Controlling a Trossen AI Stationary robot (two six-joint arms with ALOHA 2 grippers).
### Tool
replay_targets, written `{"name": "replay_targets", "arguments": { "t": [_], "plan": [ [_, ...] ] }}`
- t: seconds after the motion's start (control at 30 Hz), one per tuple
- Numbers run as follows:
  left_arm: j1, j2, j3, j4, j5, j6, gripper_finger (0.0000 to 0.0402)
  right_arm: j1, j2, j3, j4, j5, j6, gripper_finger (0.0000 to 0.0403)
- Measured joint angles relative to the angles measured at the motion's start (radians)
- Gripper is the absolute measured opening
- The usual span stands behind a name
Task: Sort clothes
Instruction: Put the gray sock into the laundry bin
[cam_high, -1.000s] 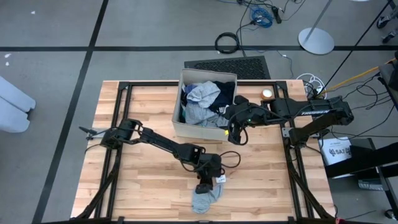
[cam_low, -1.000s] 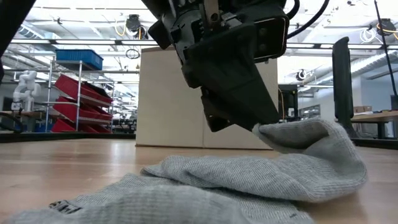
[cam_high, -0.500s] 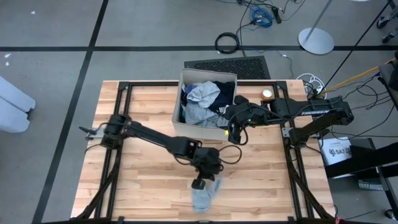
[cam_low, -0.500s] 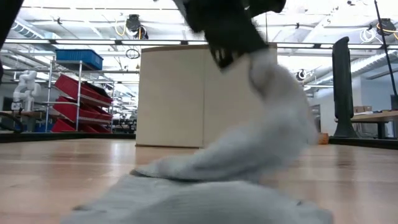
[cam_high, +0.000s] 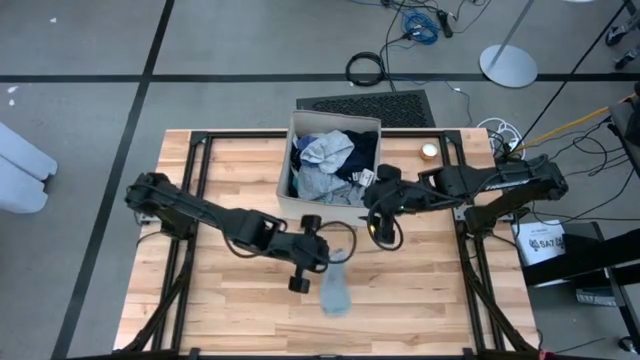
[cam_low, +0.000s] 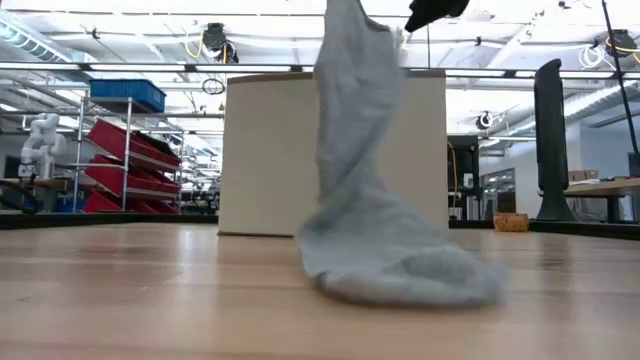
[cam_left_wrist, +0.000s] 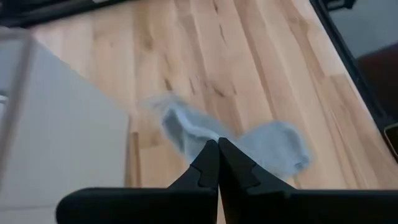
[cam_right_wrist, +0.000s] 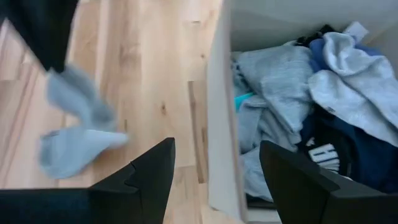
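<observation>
A grey sock hangs from my left gripper, which is shut on it just near of the beige fabric box. The sock also shows in the low view and the left wrist view. The box holds a pile of clothes: a grey top and navy pieces, also seen in the right wrist view. My right gripper is open and empty, over the box's near right corner. My left gripper pinches the sock's upper end between its two shut fingers. The sock hangs slack below the fingers, and its lower end lies on the table.
A small round object sits at the table's far right, beside the box. The wooden tabletop lies bare on the left and along the near edge. Black frame rails run along both sides.
My left gripper has gone up and toward the box with the sock's end in its hold. The sock, which lay flat and crumpled on the table, is now drawn up and hangs, with only its lower end on the wood.
</observation>
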Motion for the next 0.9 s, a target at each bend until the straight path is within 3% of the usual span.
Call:
{"name": "replay_targets", "arguments": {
  "t": [0.37, 0.57, 0.8, 0.9],
  "plan": [
    [0.042, -0.025, 0.000, 0.011, -0.060, 0.014, 0.0000, 0.038, 0.072, -0.009, 0.024, -0.006, 0.000, 0.0224],
    [0.068, -0.025, 0.000, 0.020, -0.060, 0.022, 0.0000, 0.038, 0.130, -0.029, 0.020, -0.009, -0.116, 0.0224],
    [0.025, -0.025, 0.000, -0.064, -0.056, -0.003, 0.0000, 0.051, 0.121, -0.029, 0.117, -0.135, -0.226, 0.0224],
    [-0.001, -0.025, 0.000, -0.053, -0.054, 0.025, 0.0000, 0.066, 0.121, -0.028, 0.214, -0.140, -0.275, 0.0224]
  ]
}}
